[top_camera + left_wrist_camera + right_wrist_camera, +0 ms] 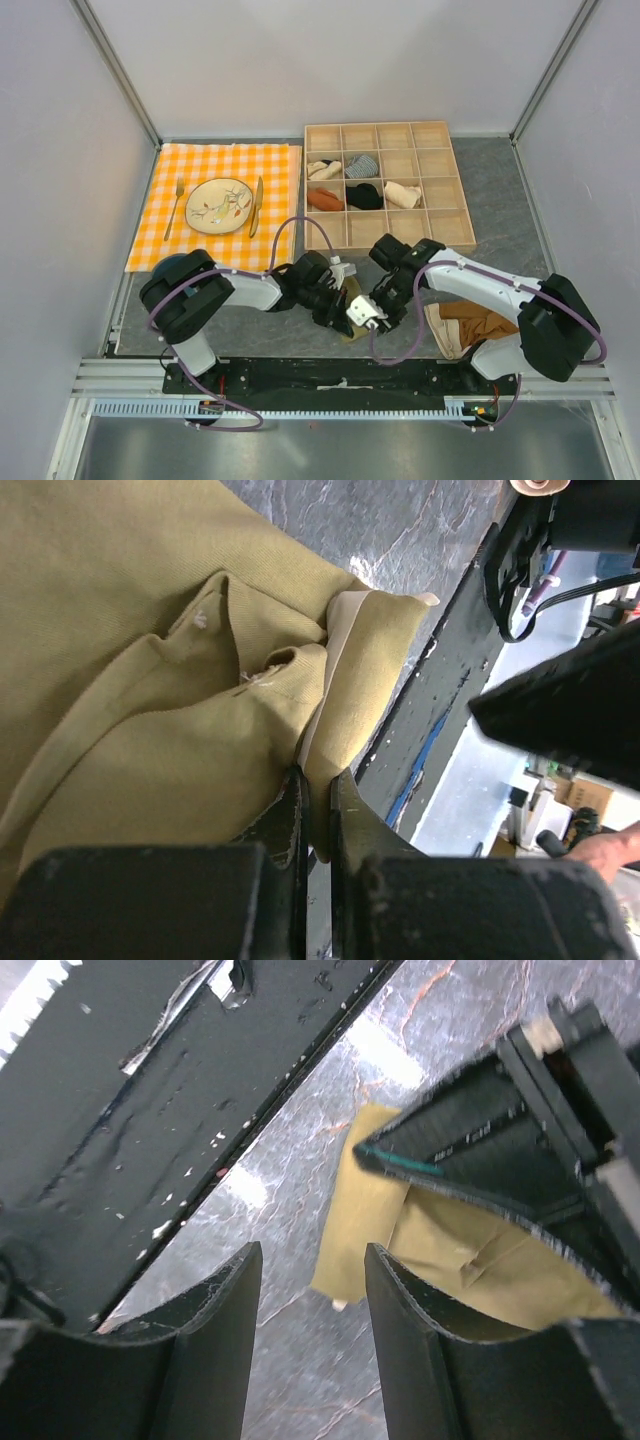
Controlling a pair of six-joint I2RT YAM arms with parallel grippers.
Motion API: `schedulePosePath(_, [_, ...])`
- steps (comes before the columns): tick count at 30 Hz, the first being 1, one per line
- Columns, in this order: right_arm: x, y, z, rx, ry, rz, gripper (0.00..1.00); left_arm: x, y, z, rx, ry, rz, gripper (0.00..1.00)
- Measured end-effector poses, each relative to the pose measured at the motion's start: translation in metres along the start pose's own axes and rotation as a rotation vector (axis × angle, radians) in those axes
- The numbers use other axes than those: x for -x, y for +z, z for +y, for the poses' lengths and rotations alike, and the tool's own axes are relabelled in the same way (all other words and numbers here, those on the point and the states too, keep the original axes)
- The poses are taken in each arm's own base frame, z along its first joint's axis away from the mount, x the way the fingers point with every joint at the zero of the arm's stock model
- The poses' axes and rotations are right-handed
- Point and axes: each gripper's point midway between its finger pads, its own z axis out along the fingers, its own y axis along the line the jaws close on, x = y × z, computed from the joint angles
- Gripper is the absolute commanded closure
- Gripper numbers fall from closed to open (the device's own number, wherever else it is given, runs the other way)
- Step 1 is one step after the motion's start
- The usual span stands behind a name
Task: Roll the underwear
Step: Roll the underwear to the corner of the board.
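While the underwear (351, 296) is lying on the surface (500, 210) near its front edge, your left arm (255, 290) and right arm (470, 280) are hiding most of it from above. Up close it is showing as olive-khaki cloth in soft creases, with a pale cream band along one fold. Your left fingers (355, 835) are pinching that folded edge. Your right fingers (410, 1330) are standing apart over bare surface just beside it, gripping nothing. The left wrist view is cutting the cloth off at its edges.

Left tool (340, 298), right tool (362, 320) close together at underwear (347, 332); brown garment (480, 322) beside right base
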Motion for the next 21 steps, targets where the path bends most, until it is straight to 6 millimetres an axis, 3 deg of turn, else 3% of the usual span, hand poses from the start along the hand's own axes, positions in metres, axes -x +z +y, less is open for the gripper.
schedulePosePath(8, [-0.007, 0.020, -0.019, -0.042, -0.147, 0.095, 0.48, 0.003, 0.000, 0.002, -0.025, -0.106, 0.028, 0.98])
schedulePosePath(15, [-0.024, 0.032, -0.012, -0.033, -0.171, 0.157, 0.49, 0.004, 0.000, 0.004, -0.052, -0.178, 0.054, 0.98])
schedulePosePath(21, [-0.027, 0.035, -0.019, -0.061, -0.191, 0.184, 0.49, 0.004, 0.000, 0.005, -0.067, -0.229, 0.070, 0.98])
